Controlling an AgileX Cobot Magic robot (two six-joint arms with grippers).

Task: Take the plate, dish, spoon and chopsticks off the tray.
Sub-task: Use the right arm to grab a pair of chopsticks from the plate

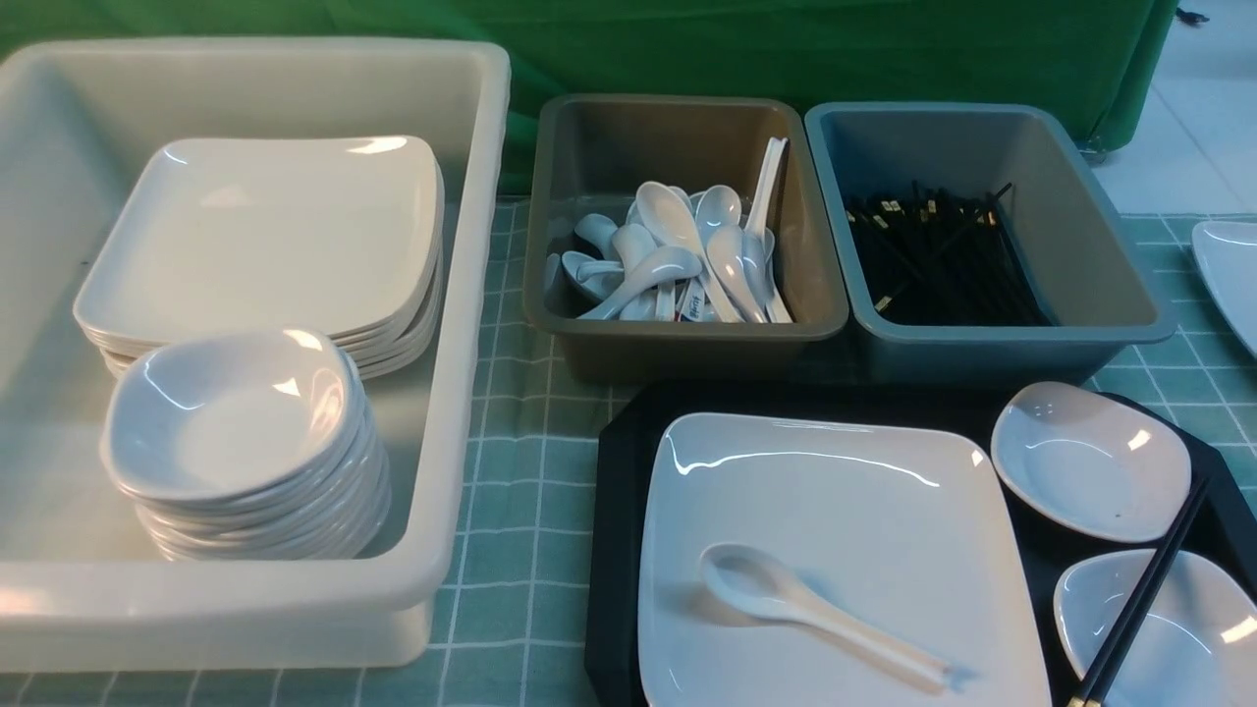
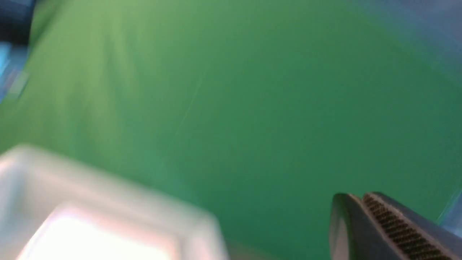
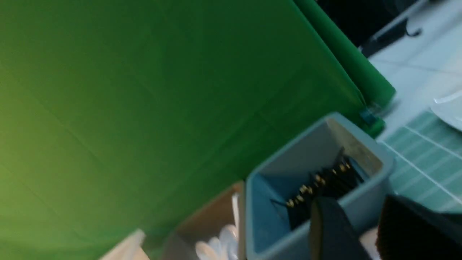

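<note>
Noted green-checked worktop before green backdrop. Found tray at near right carrying plate, spoon lying on it, chopsticks across nearest dish. Found left hand closed, right hand partly parted.

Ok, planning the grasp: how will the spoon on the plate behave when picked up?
The spoon looks glossy, so probably slippery. Its rounded bowl may rock or skid on the smooth plate if nudged. The thin handle looks stiff, likely light.
</note>
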